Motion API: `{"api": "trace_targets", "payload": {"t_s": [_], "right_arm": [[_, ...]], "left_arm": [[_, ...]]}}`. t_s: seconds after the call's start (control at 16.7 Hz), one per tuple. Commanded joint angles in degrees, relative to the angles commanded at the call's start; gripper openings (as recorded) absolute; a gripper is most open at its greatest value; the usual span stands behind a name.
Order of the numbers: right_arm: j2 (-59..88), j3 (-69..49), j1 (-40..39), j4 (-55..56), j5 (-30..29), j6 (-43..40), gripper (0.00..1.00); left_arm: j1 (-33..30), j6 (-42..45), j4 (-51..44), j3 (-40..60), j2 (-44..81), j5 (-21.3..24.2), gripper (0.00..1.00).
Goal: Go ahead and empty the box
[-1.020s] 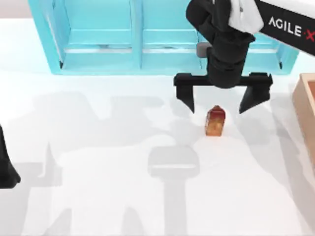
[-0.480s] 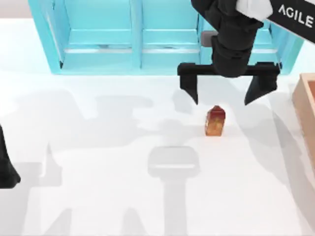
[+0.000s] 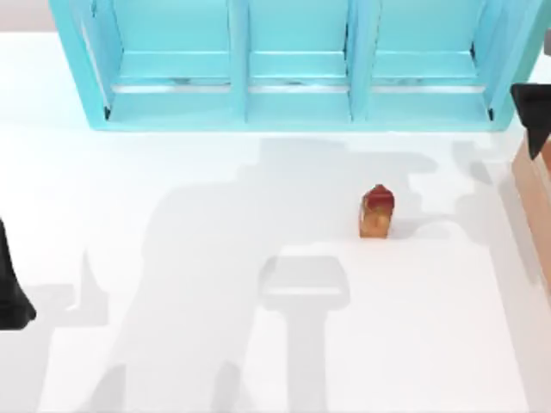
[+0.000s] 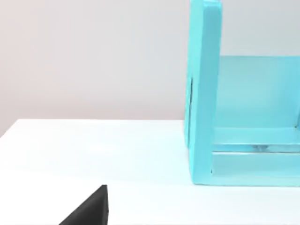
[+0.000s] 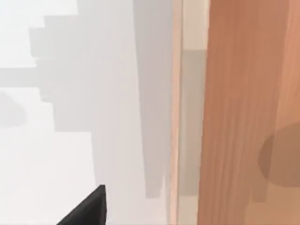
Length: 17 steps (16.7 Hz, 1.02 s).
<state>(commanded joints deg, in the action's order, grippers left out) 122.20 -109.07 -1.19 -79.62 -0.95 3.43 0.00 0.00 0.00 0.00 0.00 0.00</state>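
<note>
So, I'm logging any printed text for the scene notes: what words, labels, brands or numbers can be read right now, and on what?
None: no readable text on anything.
Small red-and-orange carton: no lettering can be made out on its faces.
Turquoise shelf unit: plain.
Box: plain wood wall.
Right gripper at the table's right edge and left gripper at its left edge: no marking.

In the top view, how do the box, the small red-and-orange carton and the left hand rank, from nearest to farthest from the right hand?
From the right hand, at the right edge:
1. The box, just below it at the right edge.
2. The small carton, mid-table.
3. The left hand, at the far left edge.
</note>
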Motion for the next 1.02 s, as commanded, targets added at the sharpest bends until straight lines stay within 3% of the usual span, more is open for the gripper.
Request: {"api": "trace_targets", "payload": {"t_s": [0.18, 0.36, 0.78, 1.02], "right_arm": [[-4.86, 4.09, 12.13, -0.26, -0.15, -12.16, 1.0], [-9.07, 7.2, 19.02, 0.17, 0.74, -19.02, 1.0], [-10.11, 7.92, 20.47, 0.53, 1.12, -20.52, 1.0], [-9.53, 12.74, 20.45, 5.95, 1.2, -20.4, 1.0]], "left_arm": [[0.0, 0.0, 0.0, 0.0, 0.0, 0.0, 1.0], [0.0, 0.0, 0.0, 0.0, 0.0, 0.0, 1.0], [0.0, 0.0, 0.0, 0.0, 0.0, 0.0, 1.0], [0.0, 0.0, 0.0, 0.0, 0.0, 0.0, 1.0]]}}
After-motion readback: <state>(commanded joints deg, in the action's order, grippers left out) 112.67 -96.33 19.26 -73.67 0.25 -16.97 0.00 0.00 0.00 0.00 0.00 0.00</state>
